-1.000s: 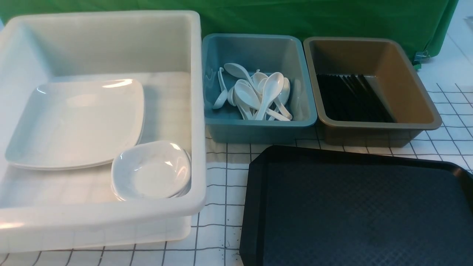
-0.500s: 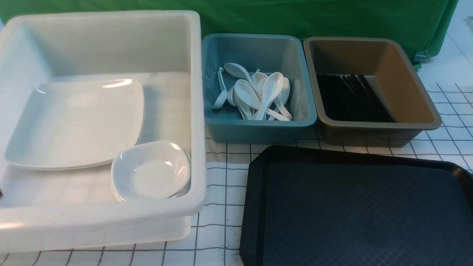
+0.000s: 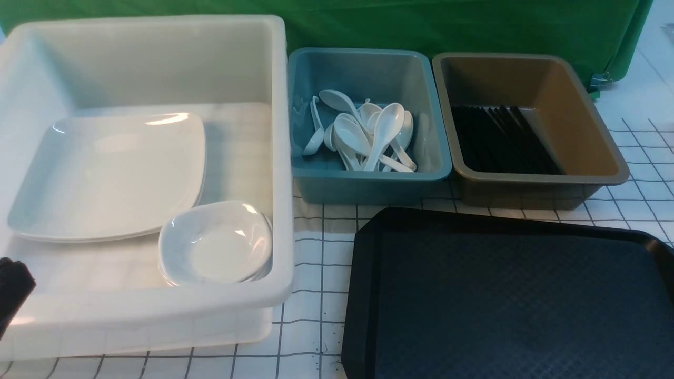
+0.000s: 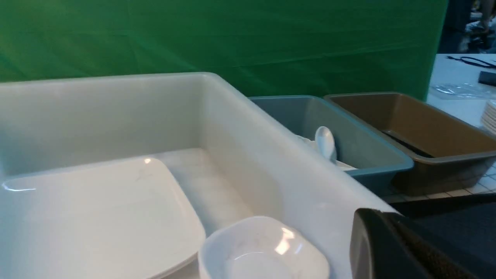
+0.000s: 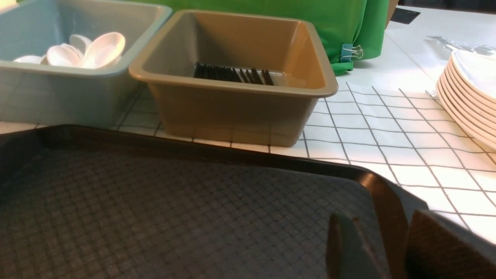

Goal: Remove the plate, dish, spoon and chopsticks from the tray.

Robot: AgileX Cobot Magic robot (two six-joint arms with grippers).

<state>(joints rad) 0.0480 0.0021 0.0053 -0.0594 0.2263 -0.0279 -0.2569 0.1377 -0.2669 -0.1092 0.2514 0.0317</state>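
Left pincer (image 3: 11,288) black; right pincer (image 5: 381,248) has dark grey fingers.

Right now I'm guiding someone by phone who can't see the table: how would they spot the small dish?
Find the big white tub on the robot's left, beside the teal bin of spoons. Inside it, the small dish sits in the near corner closest to the black tray. It's small, deep and rounded, unlike the wide flat plate behind it.

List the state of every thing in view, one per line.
tray: bare, nothing on it
white tub: holds plate and small dish
blue bin: holds spoons
brown bin: holds chopsticks
left end effector: empty
right end effector: open, empty
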